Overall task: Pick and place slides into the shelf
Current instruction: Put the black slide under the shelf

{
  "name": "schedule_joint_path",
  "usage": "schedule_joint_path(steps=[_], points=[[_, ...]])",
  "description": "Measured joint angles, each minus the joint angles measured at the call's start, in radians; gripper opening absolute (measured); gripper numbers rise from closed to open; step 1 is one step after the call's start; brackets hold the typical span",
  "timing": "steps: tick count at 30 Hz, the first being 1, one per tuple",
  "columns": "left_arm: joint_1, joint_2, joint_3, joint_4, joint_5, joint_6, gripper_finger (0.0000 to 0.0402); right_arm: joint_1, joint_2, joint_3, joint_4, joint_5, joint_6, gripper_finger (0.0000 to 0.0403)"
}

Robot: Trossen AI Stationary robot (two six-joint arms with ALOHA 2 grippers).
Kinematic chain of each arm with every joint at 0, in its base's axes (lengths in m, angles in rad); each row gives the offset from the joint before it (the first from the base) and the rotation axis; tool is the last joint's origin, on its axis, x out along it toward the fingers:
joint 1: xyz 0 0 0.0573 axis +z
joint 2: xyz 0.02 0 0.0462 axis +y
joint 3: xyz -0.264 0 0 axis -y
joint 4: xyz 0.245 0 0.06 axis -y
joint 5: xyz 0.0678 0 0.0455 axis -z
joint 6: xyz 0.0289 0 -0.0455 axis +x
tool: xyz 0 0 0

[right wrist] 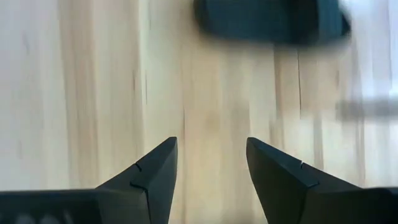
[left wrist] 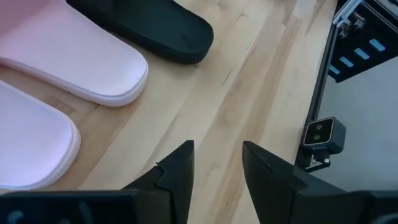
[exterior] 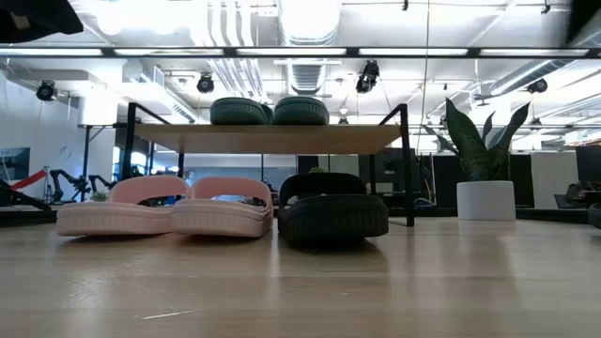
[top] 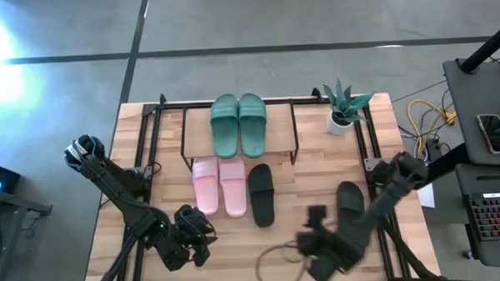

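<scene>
The shelf [top: 293,132] stands at the table's far middle, with the dark green slides [top: 239,124] side by side on its top board [exterior: 272,139]. The pink slides [top: 219,185] lie soles down on the table in front of it, and one black slide [top: 261,194] lies to their right. A second black slide [top: 350,205] lies farther right, partly under my right arm. My left gripper [top: 193,242] hovers open near the pink slides' heels [left wrist: 81,62]. My right gripper [top: 312,238] hovers open over bare wood, and a blurred black slide [right wrist: 267,22] shows ahead of it.
A potted plant [top: 343,110] stands at the far right corner beside the shelf. A cable loop [top: 275,261] lies near the table's front edge between the two arms. Black rails [top: 146,136] run along the table's left and right sides.
</scene>
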Motion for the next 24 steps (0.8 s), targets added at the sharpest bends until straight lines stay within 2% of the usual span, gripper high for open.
schedule_joint_path(steps=[4, 8, 16, 19, 24], points=[[0.001, 0.0, -0.002, 0.001, -0.004, 0.008, 0.0121, 0.118, 0.0, -0.005, -0.196, -0.101, 0.349, 0.0185], [0.001, 0.0, -0.002, 0.002, -0.005, 0.008, 0.0121, 0.22, 0.0, -0.023, -0.28, -0.122, 0.586, 0.0185], [0.001, 0.0, -0.002, 0.014, -0.005, 0.004, 0.0121, 0.356, 0.0, -0.151, -0.306, -0.295, 0.799, 0.0185], [0.001, 0.0, -0.002, 0.019, -0.006, -0.002, 0.0121, 0.39, -0.003, -0.183, -0.305, -0.286, 0.883, 0.0185], [0.001, 0.0, -0.002, 0.052, -0.006, -0.002, 0.0121, 0.41, -0.006, -0.241, -0.304, -0.209, 0.95, 0.0185]])
